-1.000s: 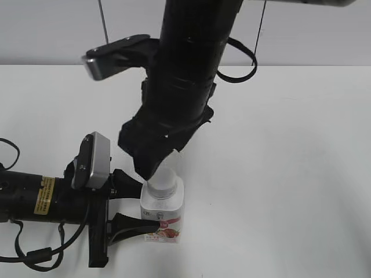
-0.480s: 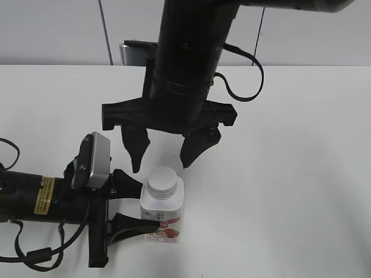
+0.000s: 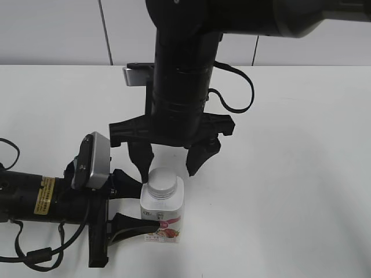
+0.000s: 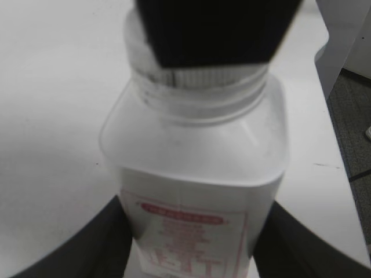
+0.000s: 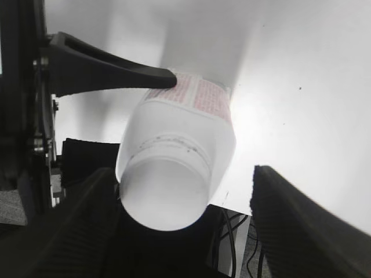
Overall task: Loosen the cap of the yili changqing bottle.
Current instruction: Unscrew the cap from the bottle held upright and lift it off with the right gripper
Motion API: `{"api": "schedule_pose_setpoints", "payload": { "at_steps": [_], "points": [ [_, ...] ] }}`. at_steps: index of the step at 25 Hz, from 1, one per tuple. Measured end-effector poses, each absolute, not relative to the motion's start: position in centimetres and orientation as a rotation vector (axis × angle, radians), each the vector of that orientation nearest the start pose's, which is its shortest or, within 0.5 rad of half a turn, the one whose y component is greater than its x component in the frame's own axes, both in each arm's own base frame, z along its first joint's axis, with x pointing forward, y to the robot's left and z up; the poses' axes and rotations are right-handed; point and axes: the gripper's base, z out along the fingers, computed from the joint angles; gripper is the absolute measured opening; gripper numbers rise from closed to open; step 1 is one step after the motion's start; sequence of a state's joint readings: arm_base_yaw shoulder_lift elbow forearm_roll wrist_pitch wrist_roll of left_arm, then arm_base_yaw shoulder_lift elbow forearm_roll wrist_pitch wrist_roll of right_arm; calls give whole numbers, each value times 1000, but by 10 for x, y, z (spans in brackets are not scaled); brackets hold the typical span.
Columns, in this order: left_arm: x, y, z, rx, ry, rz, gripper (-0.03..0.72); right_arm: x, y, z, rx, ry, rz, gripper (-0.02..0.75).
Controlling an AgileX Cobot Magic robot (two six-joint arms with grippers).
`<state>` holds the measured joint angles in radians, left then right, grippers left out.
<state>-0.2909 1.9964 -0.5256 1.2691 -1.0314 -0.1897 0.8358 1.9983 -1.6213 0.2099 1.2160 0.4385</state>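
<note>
The yili changqing bottle (image 3: 163, 213) stands upright on the white table, red label towards the front. My left gripper (image 3: 141, 206) comes in from the left and is shut on the bottle's body; its fingers (image 4: 87, 249) press both sides of the bottle (image 4: 197, 174). The white cap (image 3: 162, 180) sits on the neck. My right gripper (image 3: 171, 165) hangs over it, open, one finger close to the cap's left side and the other well apart on the right. From above, the cap (image 5: 165, 194) lies between the spread right gripper (image 5: 194, 231) fingers. A right finger hides part of the cap (image 4: 197, 81).
The table (image 3: 290, 174) is a plain white surface. The left arm with its yellow label (image 3: 40, 197) and cables lies along the front left. The right arm's black column (image 3: 182, 75) rises over the middle. A grey wall stands behind.
One second ago the right gripper was open over the cap. It then turned and lifted; now it has come down a little with its fingers spread around the cap. The bottle and left gripper stayed still.
</note>
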Motion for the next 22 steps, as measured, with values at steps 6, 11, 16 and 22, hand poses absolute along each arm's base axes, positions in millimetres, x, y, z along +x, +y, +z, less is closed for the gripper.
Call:
{"api": "schedule_pose_setpoints", "payload": {
  "at_steps": [6,11,16,22],
  "points": [
    [220,-144,80,1458,1607,-878,388,260,311,224,-511,3143,291,573],
    [220,-144,80,1458,1607,-878,388,258,313,224,-503,3155,320,573],
    [220,-144,80,1458,1607,-878,388,258,313,224,-502,3156,323,565],
    [220,-144,80,1458,1607,-878,388,259,314,216,-530,3169,309,565]
  ]
}}
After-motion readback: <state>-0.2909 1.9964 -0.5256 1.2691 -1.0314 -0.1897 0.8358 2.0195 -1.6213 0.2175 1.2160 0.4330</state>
